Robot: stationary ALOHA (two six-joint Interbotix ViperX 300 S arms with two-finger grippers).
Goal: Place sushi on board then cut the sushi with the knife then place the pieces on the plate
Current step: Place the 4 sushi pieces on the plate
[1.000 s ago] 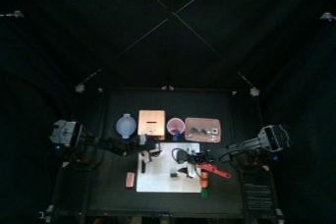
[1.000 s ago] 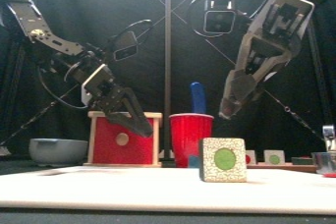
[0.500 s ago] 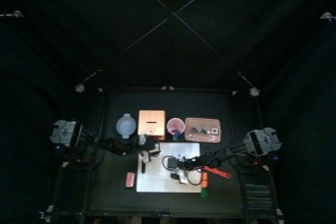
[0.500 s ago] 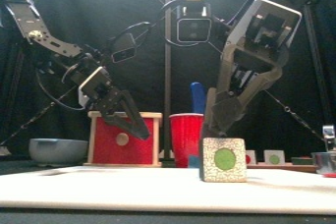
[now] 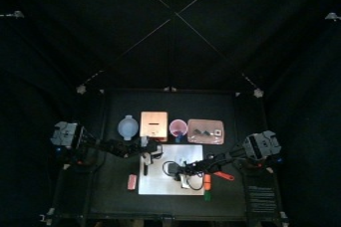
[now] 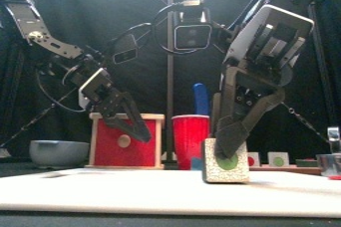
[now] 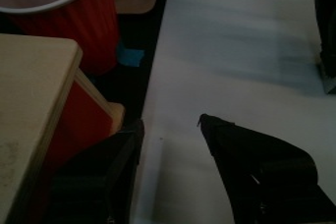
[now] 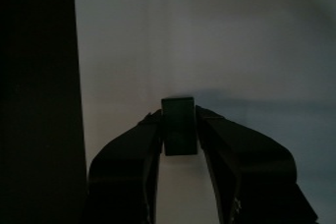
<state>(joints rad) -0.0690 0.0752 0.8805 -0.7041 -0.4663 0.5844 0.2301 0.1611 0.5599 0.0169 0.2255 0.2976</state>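
Observation:
One sushi piece (image 6: pixel 229 172), pale with a green centre, stands upright on the white cutting board (image 6: pixel 120 193). My right gripper (image 6: pixel 229 151) has come down over it. In the right wrist view the piece (image 8: pixel 178 130) shows as a dark block, and the right gripper (image 8: pixel 179 120) is shut on its two sides. The top view has that gripper (image 5: pixel 181 171) at the middle of the board (image 5: pixel 186 187). My left gripper (image 6: pixel 138 129) hangs open and empty above the board's back left edge (image 7: pixel 223 51), in front of the wooden box (image 6: pixel 120 141). A red knife (image 5: pixel 218 175) lies by the board's right side.
Along the back stand a blue-grey bowl (image 5: pixel 127 126), the wooden box (image 5: pixel 154 123), a red cup (image 5: pixel 177 127) holding a blue knife (image 6: pixel 201 97), and the pink tray (image 5: pixel 205 127). A small red thing (image 5: pixel 132 181) lies left of the board. A green piece (image 5: pixel 208 193) lies near its front right.
My right gripper has swung in from the right and come down onto the sushi piece. The left gripper has hardly moved.

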